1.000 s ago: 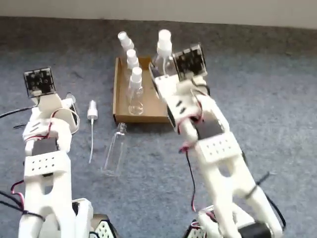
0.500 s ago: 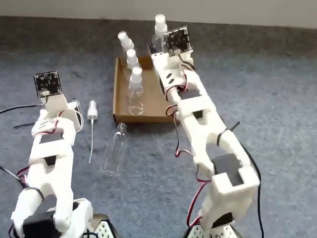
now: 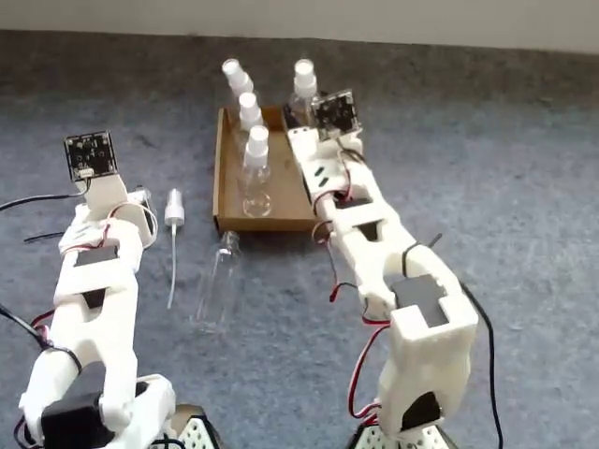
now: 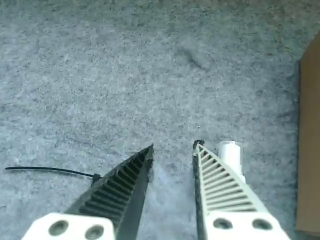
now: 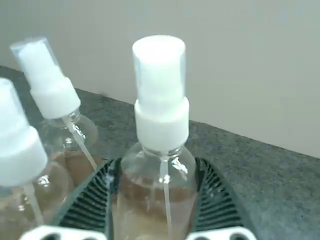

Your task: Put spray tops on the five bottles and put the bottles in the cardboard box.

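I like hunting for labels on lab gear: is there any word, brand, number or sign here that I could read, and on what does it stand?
No text can be read here.
On the cardboard box: plain, no print shows.
On the held bottle, the bottles in the box and the lying bottle: clear, no label shows.
On the circuit boards atop the arms: any marks are too small to read.

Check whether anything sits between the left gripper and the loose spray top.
Nothing visible. The left gripper hangs open over bare carpet, and the spray top lies right beside one fingertip, with no object between them.
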You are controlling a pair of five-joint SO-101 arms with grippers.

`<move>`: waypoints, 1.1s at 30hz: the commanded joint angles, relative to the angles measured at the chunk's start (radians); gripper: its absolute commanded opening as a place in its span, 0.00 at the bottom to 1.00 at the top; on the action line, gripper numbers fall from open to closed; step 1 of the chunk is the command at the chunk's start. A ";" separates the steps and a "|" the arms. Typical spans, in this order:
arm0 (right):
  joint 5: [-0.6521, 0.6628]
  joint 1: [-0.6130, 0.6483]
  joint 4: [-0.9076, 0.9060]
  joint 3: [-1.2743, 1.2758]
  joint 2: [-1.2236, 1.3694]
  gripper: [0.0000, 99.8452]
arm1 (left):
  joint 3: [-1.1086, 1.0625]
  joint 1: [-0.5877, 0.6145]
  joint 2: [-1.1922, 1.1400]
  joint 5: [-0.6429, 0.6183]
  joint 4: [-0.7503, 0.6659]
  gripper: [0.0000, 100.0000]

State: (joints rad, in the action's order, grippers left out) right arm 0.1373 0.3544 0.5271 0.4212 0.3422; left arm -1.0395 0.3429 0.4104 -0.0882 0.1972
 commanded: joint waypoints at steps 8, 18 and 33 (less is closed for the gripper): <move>0.003 -0.018 0.036 -0.007 -0.015 0.00 | 0.050 0.010 0.004 -0.006 -0.021 0.13; -0.060 -0.025 0.038 -0.077 0.087 0.00 | 0.050 0.010 0.004 -0.006 -0.021 0.13; -0.060 -0.024 0.038 -0.076 0.088 0.09 | 0.050 0.010 0.004 -0.006 -0.021 0.13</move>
State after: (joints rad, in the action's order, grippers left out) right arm 0.0882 0.3437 0.5501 0.3920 0.4388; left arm -1.0395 0.3429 0.4104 -0.0882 0.1972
